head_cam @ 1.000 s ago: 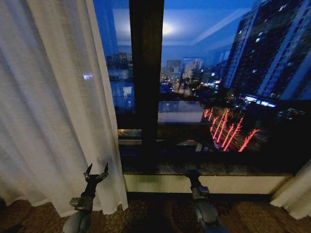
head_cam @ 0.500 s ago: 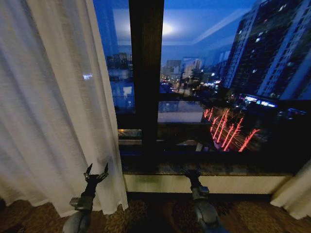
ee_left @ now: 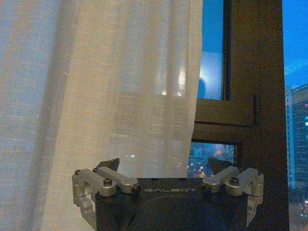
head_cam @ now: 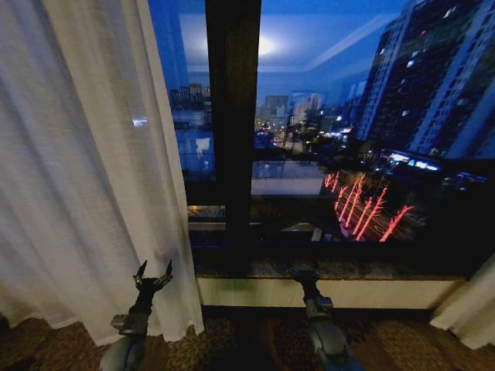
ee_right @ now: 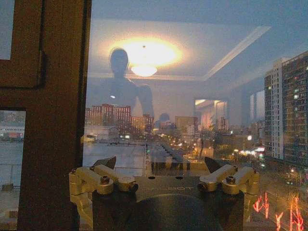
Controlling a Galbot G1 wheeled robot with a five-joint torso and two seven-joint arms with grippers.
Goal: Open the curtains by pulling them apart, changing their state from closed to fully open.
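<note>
- left gripper (head_cam: 154, 272) stood low before the left curtain (head_cam: 85, 170), its fingers spread apart and holding nothing; the curtain's inner edge hung just beyond the fingertips.
- in the left wrist view the same gripper (ee_left: 163, 166) faced that curtain (ee_left: 106, 96), with the dark window frame (ee_left: 250, 96) beside it.
- right gripper (head_cam: 305, 272) pointed at the bare window glass (head_cam: 363, 116), fingers released and empty.
- right curtain (head_cam: 468, 309) was bunched well off to that gripper's right.

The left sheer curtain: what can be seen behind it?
Through the left sheer curtain soft window light shows and, in the left wrist view, faint bright spots. The glass and frame it covers show faintly. The left pincer is open before its hem.
</note>
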